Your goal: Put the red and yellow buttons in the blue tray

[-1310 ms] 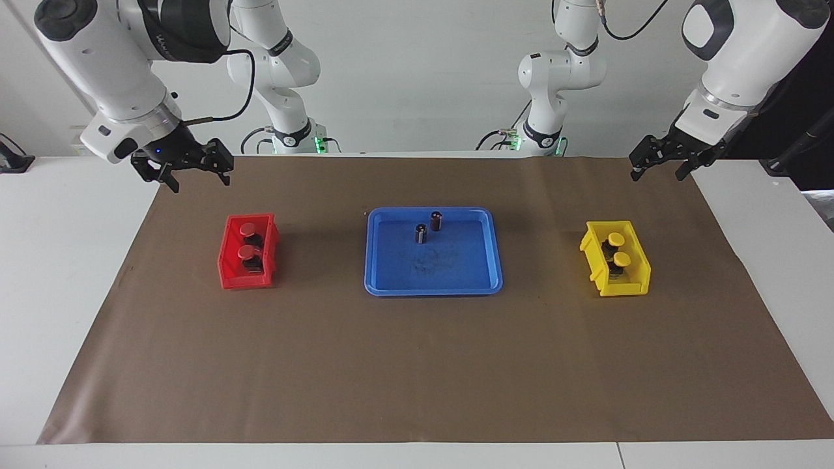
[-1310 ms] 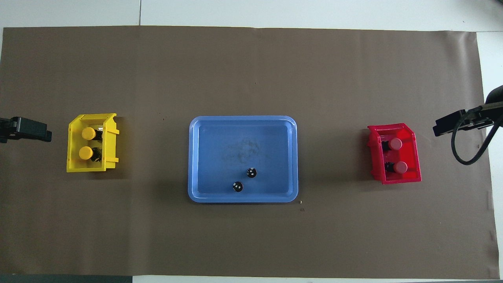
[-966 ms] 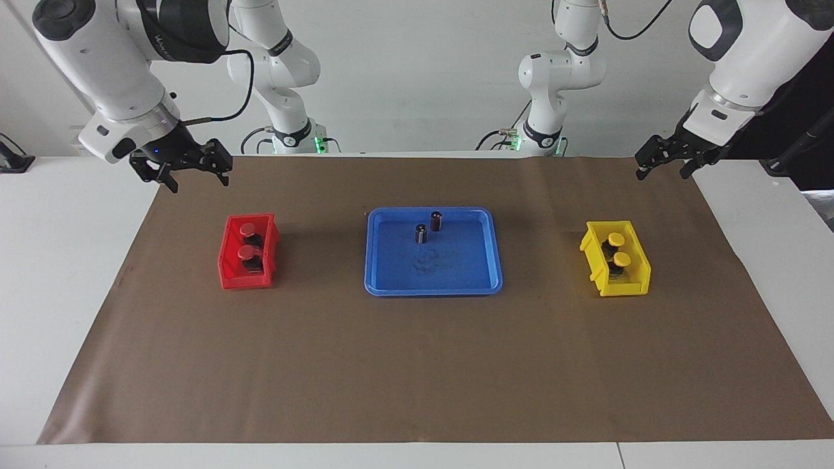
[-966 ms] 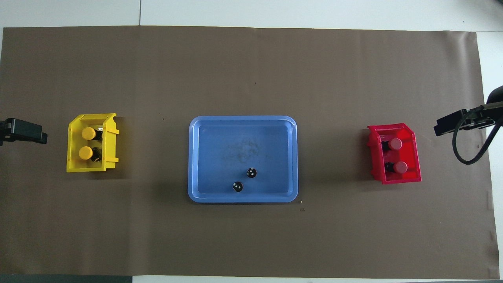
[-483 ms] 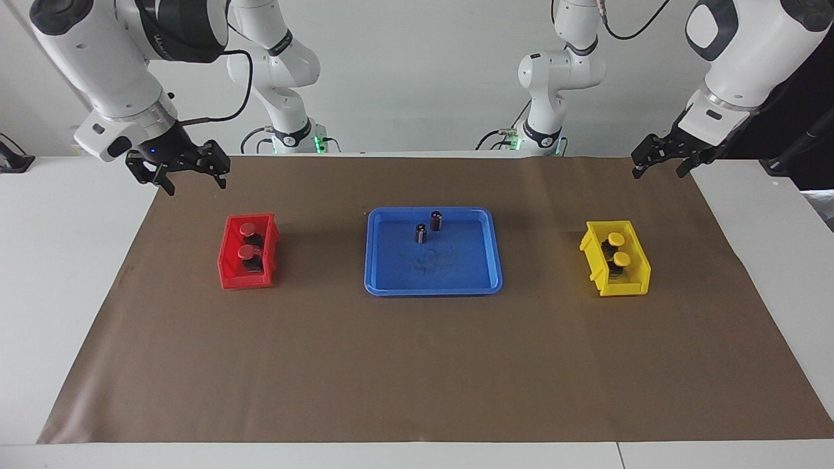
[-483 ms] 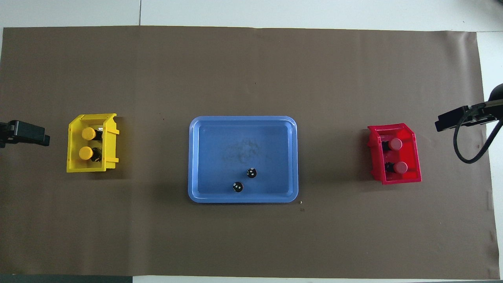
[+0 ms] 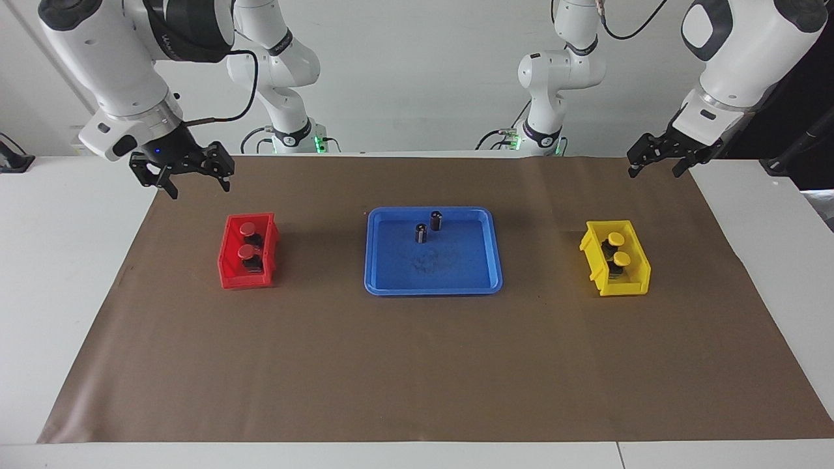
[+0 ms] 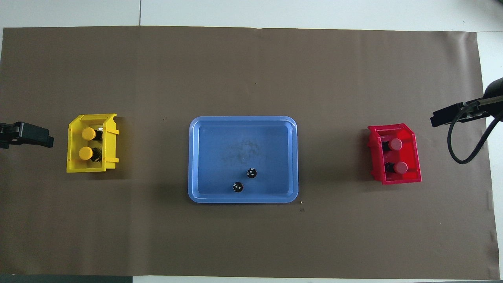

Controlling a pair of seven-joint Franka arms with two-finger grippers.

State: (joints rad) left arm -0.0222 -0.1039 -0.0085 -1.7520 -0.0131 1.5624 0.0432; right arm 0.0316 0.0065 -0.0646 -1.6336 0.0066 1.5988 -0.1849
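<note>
Grippers empty — left gripper (image 7: 653, 165) and right gripper (image 7: 193, 177) both spread wide.

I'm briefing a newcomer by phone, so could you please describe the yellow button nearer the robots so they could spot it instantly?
Find the brown paper sheet, then the small yellow bin at the left arm's end. Two yellow buttons stand inside; the one meant sits in the half of the bin nearer the robots, its twin in the farther half.

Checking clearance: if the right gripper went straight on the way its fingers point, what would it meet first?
Probably bare brown paper just beyond the red bin: the open right gripper points down, farther from the robots than it. Depth is uncertain.
</note>
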